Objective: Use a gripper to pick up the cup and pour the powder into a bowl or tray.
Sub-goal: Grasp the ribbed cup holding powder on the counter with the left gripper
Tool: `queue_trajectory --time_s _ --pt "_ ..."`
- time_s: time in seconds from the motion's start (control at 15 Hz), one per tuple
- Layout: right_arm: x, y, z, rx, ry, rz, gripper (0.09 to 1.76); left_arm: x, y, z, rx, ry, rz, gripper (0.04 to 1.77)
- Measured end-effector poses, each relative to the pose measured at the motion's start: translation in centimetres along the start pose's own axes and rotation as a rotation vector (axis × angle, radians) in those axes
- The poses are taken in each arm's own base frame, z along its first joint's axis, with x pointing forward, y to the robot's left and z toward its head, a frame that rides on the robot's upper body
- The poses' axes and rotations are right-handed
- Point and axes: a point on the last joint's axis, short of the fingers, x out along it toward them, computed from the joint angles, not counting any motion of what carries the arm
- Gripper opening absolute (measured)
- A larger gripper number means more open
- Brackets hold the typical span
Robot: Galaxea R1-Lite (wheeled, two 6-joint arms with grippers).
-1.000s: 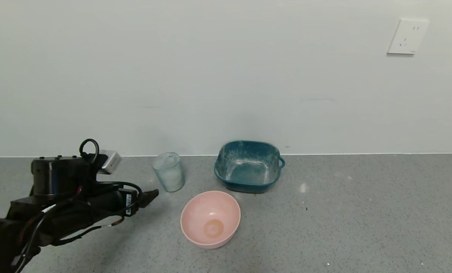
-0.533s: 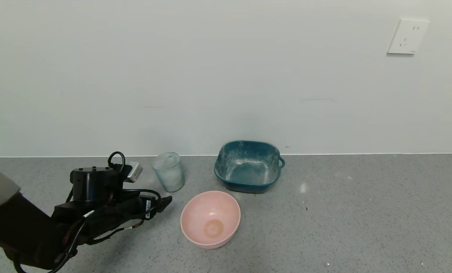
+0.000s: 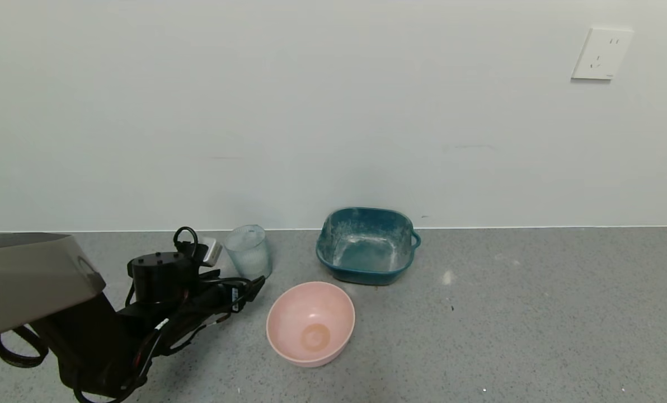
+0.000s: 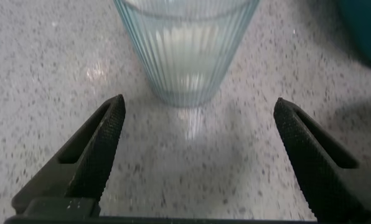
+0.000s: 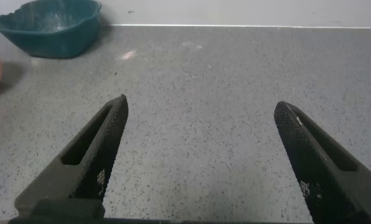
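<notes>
The clear ribbed cup (image 3: 248, 252) stands upright on the grey counter near the wall, with white powder (image 4: 185, 57) low inside it. My left gripper (image 3: 249, 282) is open, low over the counter, just short of the cup. In the left wrist view the cup (image 4: 187, 46) stands just beyond the gap between the two fingertips (image 4: 111, 121). The teal square dish (image 3: 365, 245), dusted white inside, sits to the right of the cup. It also shows in the right wrist view (image 5: 48, 28). My right gripper (image 5: 199, 118) is open over bare counter, out of the head view.
A round pink bowl (image 3: 311, 323) sits in front of the cup and the dish, close to my left gripper's right side. The wall runs right behind the cup and dish. A wall socket (image 3: 601, 54) is at the upper right. Bare counter (image 3: 535, 313) spreads to the right.
My left arm has moved forward and to the right, bringing its open gripper close to the cup. The cup, dish and bowl have not moved.
</notes>
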Motion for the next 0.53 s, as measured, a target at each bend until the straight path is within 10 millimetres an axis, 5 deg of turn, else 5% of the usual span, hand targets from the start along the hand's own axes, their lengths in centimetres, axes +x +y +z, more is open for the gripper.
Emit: queue_trajectory --time_s 0.53 --pt "0.0 0.0 0.0 0.000 0.000 0.000 1.71 1.9 0.0 -0.1 -0.012 -0.024 -0.002 1.72"
